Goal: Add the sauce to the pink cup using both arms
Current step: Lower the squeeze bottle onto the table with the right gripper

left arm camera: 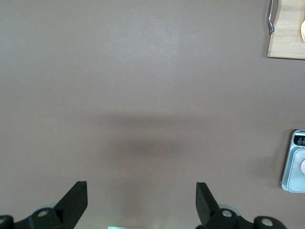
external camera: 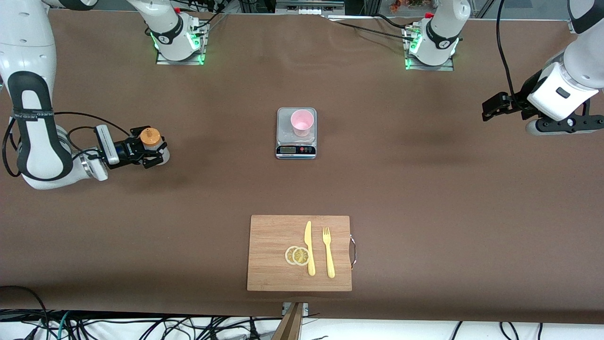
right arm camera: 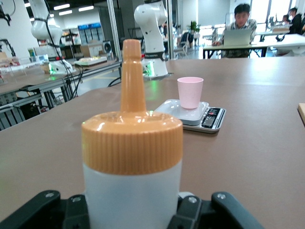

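Front view: right claw (external camera: 158,153) clamped on sauce (external camera: 150,137), upright near the worktop (external camera: 424,189) edge at the right arm's end | pink cup (external camera: 302,122) on scale (external camera: 296,134), mid-worktop | left claw (external camera: 490,107) spread, waiting | step: bottle grasped; next likely lower to table, let go.

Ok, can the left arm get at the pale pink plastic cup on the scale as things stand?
Probably yes: the left gripper hangs open over bare table at its own end, and nothing stands between it and the pale pink plastic cup on the grey scale.
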